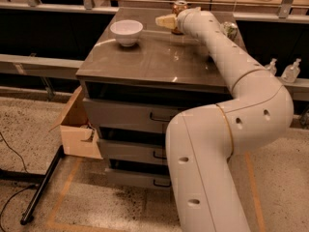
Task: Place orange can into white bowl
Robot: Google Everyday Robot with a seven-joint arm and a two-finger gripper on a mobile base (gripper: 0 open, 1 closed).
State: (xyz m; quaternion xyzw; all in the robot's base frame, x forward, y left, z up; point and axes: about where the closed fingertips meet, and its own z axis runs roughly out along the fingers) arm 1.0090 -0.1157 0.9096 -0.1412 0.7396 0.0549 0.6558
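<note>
The orange can [179, 7] stands upright at the far edge of the grey cabinet top [154, 57], partly hidden behind my wrist. My gripper [164, 21] is at the far end of the arm, just left of and in front of the can, pointing left toward the white bowl [126, 32]. I cannot tell whether it touches the can. The bowl sits upright and empty on the far left part of the top, about a bowl's width left of the gripper.
A white-and-green soda can [230, 30] stands at the far right of the top, behind my arm. A cardboard box [77, 124] sits on the floor left of the drawers [130, 117]. A black stand leg [43, 185] lies on the floor. Two bottles [291, 72] stand at the right.
</note>
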